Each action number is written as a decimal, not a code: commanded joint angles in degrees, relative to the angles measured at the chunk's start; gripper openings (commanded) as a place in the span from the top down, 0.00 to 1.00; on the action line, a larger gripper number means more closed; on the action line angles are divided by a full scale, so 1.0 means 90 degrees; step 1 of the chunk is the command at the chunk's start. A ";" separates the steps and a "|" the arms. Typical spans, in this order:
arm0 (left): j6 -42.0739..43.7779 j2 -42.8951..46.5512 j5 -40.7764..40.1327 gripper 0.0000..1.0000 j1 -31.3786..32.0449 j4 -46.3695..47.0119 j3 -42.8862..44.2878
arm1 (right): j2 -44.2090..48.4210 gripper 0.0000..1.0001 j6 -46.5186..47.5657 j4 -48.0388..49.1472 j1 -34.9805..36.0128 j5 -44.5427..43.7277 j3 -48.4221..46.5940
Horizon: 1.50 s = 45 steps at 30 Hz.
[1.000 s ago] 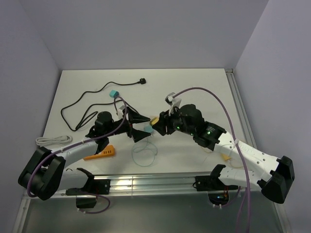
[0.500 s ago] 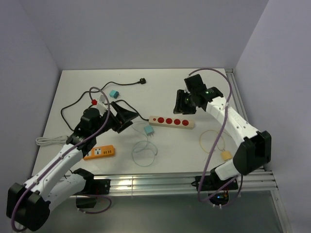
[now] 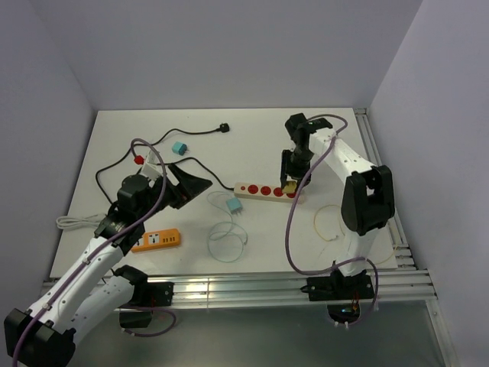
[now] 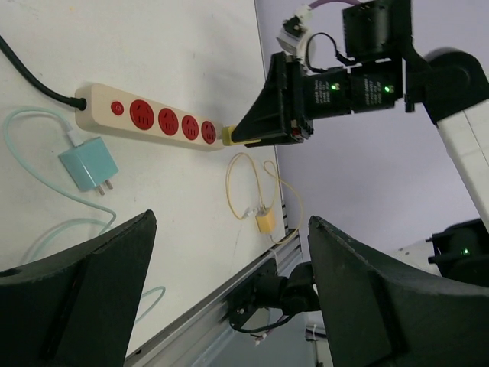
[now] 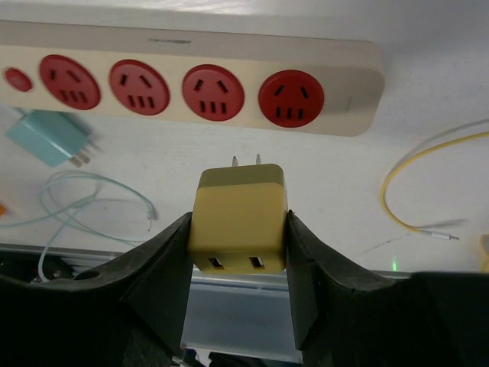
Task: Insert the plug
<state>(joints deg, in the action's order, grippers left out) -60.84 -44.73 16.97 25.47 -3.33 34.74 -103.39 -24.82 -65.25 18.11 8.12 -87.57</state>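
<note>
White tabletop [image 3: 306, 138] lies under both arms, and the beige power strip [image 3: 263, 189] sits flat and loose on it; take that strip as your landmark. Your right gripper [image 5: 238, 225] is clamped on the yellow USB charger plug [image 5: 238, 202], one of its pads [image 5: 164, 260] on each flank. It holds the plug just over the end of the strip farthest from its black cord [image 4: 34, 80], with the two flat prongs pointing at the strip but not touching it. Your left gripper [image 4: 231, 222] hangs with jaws spread wide and nothing between them, well off the cord end of the strip, so nothing braces the strip. A teal charger [image 4: 88, 167] lies beside the strip, apart from it. Watch the line-up: in the right wrist view the prongs seem to fall between the last two red sockets rather than over the end socket's slots. A straight push could then land on plastic, and that would likely shove or tip the unbraced strip, or twist the plug in the grip
</note>
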 commanded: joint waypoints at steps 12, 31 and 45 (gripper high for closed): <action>0.0315 0.0175 0.0116 0.16 0.0616 0.0165 0.0193 | -0.0436 1.00 0.0414 -0.0631 -0.0635 0.0328 -0.0417; 0.0305 0.0234 0.0145 0.16 0.0773 0.0068 0.0271 | -0.0963 1.00 0.0599 -0.0240 -0.0616 0.0260 -0.0583; 0.0305 0.0195 0.0136 0.16 0.0773 0.0077 0.0251 | -0.1041 1.00 0.0609 -0.0054 -0.0596 0.0260 -0.0202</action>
<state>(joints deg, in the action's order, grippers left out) -59.11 -43.33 17.30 32.23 -4.19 34.74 -112.68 -19.86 -67.22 12.29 11.18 -90.70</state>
